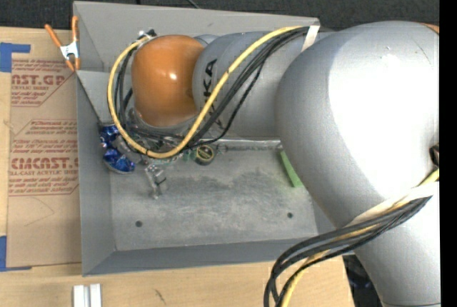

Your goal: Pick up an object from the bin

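Requesting status, Inspector: where does the end effector stand, and on what?

Inspector: The end effector (155, 179) is low over the bare floor of the bin (214, 227), below the orange wrist cover (166, 77), at about 9 o'clock of the bin's middle. Whether it is spread or pressed together cannot be told, and nothing is seen held in it. The nearest thing is a crumpled blue thing (113, 150) against the left wall, at 10 o'clock of the end effector, near but apart. A small round dark ring (205, 153) lies at 2 o'clock. A green strip (289, 168) lies well apart at 3 o'clock, beside the arm.

Supervisor: Risks from here?

Inspector: In my judgement, three.
- Closing where it stands would take only bare metal, an empty pick.
- Going for the blue thing puts the end effector hard by the sloping wall. An approach that is off could strike the wall or wedge the thing into the corner.
- The yellow and black cables (163, 153) hang low about the wrist and could sweep the blue thing or the ring aside.
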Controlling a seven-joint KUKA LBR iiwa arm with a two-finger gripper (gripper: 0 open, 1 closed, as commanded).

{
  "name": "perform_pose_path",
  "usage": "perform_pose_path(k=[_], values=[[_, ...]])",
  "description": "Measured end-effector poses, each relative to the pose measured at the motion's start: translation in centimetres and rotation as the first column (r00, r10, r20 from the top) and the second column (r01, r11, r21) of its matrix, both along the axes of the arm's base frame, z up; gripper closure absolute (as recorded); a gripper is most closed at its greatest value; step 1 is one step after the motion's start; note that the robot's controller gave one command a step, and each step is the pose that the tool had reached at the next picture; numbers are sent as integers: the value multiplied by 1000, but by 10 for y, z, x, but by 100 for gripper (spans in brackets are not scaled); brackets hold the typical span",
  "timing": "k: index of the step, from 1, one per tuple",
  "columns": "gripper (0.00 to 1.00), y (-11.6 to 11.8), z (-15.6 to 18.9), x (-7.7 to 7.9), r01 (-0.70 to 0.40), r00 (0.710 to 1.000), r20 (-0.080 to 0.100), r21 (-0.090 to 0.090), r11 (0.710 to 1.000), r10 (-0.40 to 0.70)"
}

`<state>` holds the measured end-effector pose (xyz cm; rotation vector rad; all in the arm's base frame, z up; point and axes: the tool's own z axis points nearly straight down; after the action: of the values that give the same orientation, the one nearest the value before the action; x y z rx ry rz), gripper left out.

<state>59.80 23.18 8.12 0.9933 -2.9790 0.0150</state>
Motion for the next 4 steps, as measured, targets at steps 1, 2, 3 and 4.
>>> perform_pose_path(k=[1, 2, 3, 4], values=[[0, 6, -1, -2, 235, 972, -8, 0, 972, -235], [0, 6, 2, -6, 194, 981, -3, 3, 981, -194], [0, 5, 2, -5, 211, 977, -6, 5, 977, -211], [0, 4, -2, -3, 247, 969, -8, 5, 969, -247]])
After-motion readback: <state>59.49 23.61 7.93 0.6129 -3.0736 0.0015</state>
